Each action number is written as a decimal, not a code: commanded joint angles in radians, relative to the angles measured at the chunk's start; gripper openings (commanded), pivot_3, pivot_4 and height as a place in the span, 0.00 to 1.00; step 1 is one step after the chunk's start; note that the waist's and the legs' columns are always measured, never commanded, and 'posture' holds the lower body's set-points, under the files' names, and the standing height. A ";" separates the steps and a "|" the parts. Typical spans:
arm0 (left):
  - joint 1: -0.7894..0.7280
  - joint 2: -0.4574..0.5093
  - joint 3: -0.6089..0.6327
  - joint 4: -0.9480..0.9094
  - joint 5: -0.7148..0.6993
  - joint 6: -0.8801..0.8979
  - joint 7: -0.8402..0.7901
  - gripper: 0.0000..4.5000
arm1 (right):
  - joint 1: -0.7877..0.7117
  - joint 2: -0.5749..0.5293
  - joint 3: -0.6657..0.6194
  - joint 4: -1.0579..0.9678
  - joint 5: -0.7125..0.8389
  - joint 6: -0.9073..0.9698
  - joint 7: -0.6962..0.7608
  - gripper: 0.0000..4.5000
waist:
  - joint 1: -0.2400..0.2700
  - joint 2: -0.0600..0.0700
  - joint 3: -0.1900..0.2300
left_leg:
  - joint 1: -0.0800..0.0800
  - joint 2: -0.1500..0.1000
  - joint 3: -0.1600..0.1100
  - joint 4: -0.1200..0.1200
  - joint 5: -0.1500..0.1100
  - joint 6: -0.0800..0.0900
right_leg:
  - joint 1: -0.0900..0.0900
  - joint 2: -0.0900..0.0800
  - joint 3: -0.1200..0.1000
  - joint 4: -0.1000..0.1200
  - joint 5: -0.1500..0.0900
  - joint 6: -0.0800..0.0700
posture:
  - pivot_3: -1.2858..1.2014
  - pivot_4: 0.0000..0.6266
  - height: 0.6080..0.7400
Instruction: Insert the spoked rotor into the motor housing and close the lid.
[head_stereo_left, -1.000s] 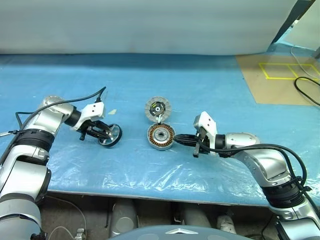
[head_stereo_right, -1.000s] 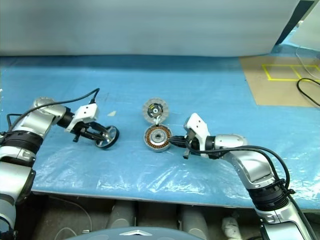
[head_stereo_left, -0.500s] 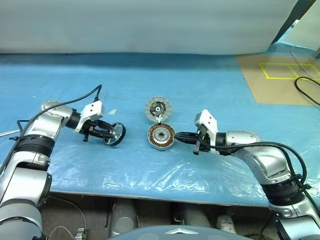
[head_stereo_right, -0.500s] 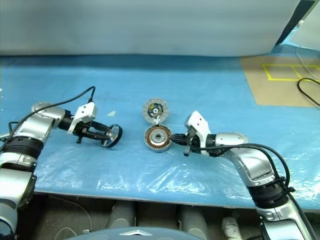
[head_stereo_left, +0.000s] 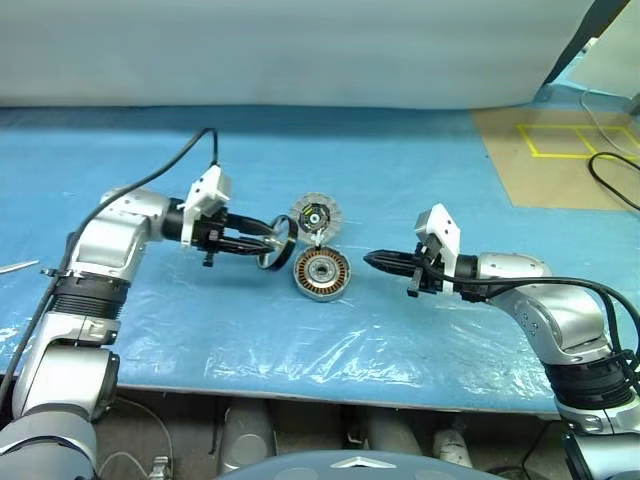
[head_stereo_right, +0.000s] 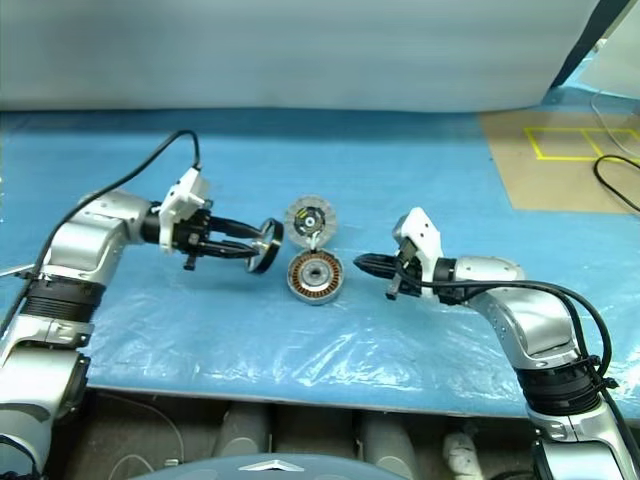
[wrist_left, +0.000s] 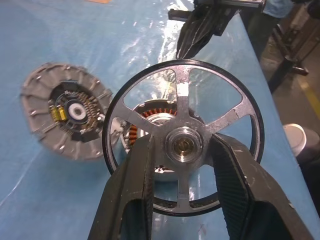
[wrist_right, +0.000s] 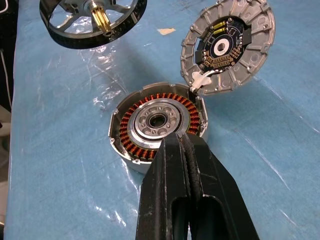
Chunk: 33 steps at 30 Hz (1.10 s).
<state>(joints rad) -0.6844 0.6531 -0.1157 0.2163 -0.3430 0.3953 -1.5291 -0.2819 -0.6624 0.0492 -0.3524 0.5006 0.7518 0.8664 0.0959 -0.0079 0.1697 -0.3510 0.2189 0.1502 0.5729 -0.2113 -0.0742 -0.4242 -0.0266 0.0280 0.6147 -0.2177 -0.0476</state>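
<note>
The left gripper (head_stereo_left: 262, 243) is clamped on the hub of the wheel (head_stereo_left: 277, 243), one black finger on each side of the middle boss (the left wrist view shows the spokes fanning out around the fingers). Gripping it by the hub leaves the black rim free all round, which I judge is so that the rim can drop into the cup without a finger in the way.

The wheel sits in mid-air just left of centre in the left eye view, beside the cup (head_stereo_left: 321, 273) and not yet over it. It stands nearly on edge: its flat face looks sideways towards the right of the frame, and its axle runs roughly level. The brass shaft (wrist_right: 101, 19) shows on the side facing the right gripper. It will probably have to be tipped flat, shaft down, before it goes in.

The cup rests on the blue sheet (head_stereo_left: 400, 180), mouth up, copper coils showing. Its lid (head_stereo_left: 316, 215) lies swung open just behind it, ribbed face up, leaving the mouth clear.

The right gripper (head_stereo_left: 372, 261) is pinched shut on nothing, near the cup's right side, apart from it.
</note>
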 joint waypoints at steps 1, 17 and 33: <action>-0.030 -0.009 -0.056 0.006 0.037 -0.035 -0.010 0.30 | 0.013 -0.011 -0.025 -0.057 0.016 -0.002 -0.012 0.00 | -0.001 0.000 0.000 | 0.000 0.000 0.000 -0.001 0.000 0.000 | 0.000 0.000 0.000 0.000 0.000 0.000 | 0.52 0.24 1.00; -0.156 -0.133 -0.146 0.197 0.120 -0.160 -0.032 0.30 | 0.097 -0.013 -0.058 -0.112 0.022 0.016 -0.089 0.00 | 0.000 0.000 0.000 | -0.002 -0.001 0.000 -0.003 0.000 0.000 | 0.000 0.000 0.000 -0.005 0.002 0.004 | 0.52 0.24 1.00; -0.176 -0.189 -0.159 0.277 0.171 -0.242 -0.031 0.30 | 0.114 -0.005 -0.036 -0.133 0.023 0.026 -0.117 0.00 | 0.001 0.000 0.000 | -0.002 -0.001 0.000 -0.003 0.000 0.000 | 0.001 0.000 0.000 -0.005 0.003 0.004 | 0.52 0.24 1.00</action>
<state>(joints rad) -0.8380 0.4636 -0.2816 0.5013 -0.1708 0.1694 -1.5568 -0.1716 -0.6684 0.0149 -0.4437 0.5109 0.7767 0.7528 0.0971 -0.0080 0.1698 -0.3528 0.2175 0.1498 0.5703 -0.2111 -0.0740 -0.4236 -0.0265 0.0283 0.6098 -0.2151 -0.0433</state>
